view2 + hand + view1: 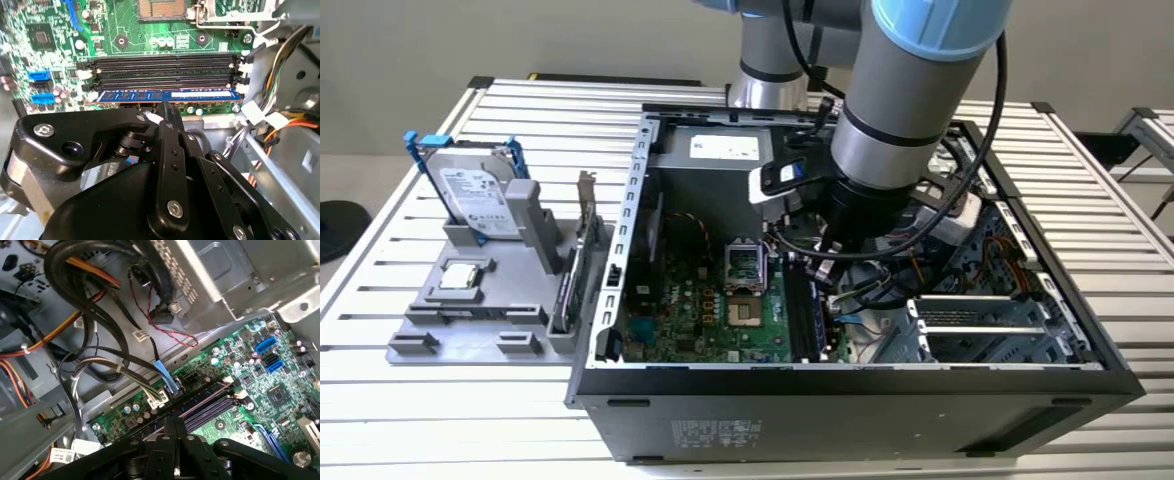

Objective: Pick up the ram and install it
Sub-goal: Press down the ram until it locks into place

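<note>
Black linkage bars of the gripper (167,117) crowd the front of the second wrist view, the 2 fingers (172,122) drawn together to a narrow tip with no visible gap, holding nothing. That tip hangs just above the ram (167,95), a blue-green stick seated on edge in the nearest of 4 parallel memory slots (165,70); whether tip and ram actually touch I cannot tell. The other 3 slots are bare and black, with white latches at their ends. Beyond them lies the green motherboard (55,30) with the processor socket (160,7), and 2 blue connectors (39,76) sit off to one side.

In the first wrist view the same closed fingers (175,432) point down at the slots (210,407), with cable bundles (80,295) of black, orange and yellow looping through the grey steel case behind.

In the exterior view the arm (894,130) reaches down into the open computer case (854,400), which lies on a slatted metal table (427,430). Farther off, on the exterior view's left, a grey fixture (480,320) holds a silver hard drive (474,195) in a blue frame and an upright expansion card (584,255).
</note>
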Action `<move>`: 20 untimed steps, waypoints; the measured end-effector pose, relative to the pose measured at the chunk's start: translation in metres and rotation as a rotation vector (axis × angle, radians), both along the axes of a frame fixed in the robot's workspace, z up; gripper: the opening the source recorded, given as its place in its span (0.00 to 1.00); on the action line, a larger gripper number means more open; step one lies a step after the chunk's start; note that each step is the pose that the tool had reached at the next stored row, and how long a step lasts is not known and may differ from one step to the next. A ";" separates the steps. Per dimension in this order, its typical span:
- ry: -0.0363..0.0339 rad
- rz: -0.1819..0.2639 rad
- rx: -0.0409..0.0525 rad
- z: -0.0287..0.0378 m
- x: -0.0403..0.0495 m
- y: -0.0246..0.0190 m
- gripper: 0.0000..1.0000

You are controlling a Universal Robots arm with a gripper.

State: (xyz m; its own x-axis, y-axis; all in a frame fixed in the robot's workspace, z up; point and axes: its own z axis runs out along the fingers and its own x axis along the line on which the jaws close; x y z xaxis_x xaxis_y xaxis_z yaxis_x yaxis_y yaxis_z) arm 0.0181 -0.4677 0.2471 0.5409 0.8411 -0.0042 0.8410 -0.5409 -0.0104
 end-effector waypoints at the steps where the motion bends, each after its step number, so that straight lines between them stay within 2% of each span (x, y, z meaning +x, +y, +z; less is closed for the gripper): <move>1: 0.0000 0.019 0.0013 -0.0003 0.0000 0.0000 0.00; 20: -0.0004 0.346 0.0364 -0.0057 0.0000 0.0000 0.00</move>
